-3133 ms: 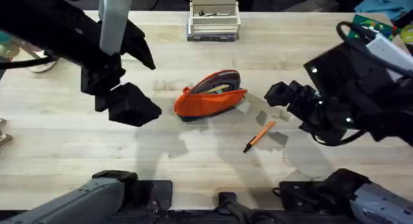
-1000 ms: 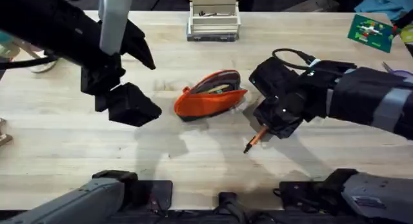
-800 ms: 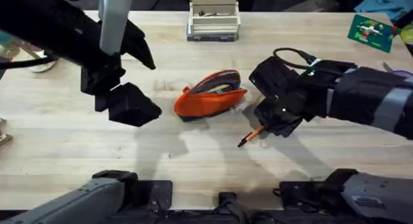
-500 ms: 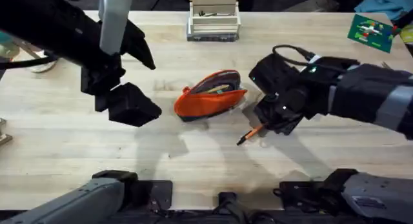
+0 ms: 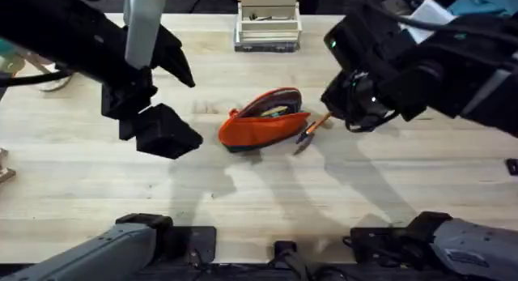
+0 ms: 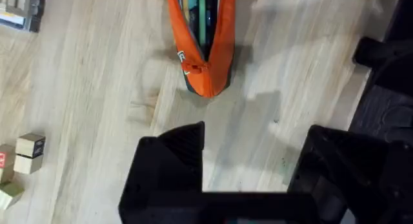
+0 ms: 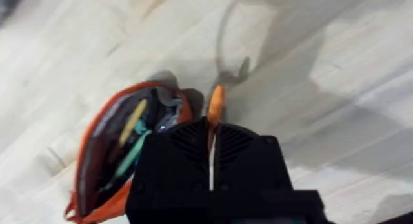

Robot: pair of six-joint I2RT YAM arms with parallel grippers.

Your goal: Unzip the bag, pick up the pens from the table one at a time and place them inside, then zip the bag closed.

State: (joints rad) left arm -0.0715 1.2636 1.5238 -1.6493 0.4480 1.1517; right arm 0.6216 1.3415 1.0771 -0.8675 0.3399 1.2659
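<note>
Gripping orange pen (image 5: 311, 129) in right hand (image 5: 333, 111) beside open bag (image 5: 263, 118), left hand (image 6: 248, 175) spread apart, white box (image 5: 268, 26) behind.

white organiser box (image 5: 268, 26), sm. wood blocks (image 6: 22, 161)

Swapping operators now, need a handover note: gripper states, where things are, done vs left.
Right gripper: shut on the slim orange pen with black tip, held in the air beside the pouch's right end.
Left gripper: open, holding nothing, hovering over the table left of the pouch.
Soft orange pencil pouch: unzipped, lying on the light wooden table, several pens already inside.
Done: unzip, pen pickup.
Left: drop this pen into the opening, zip the pouch closed.
</note>
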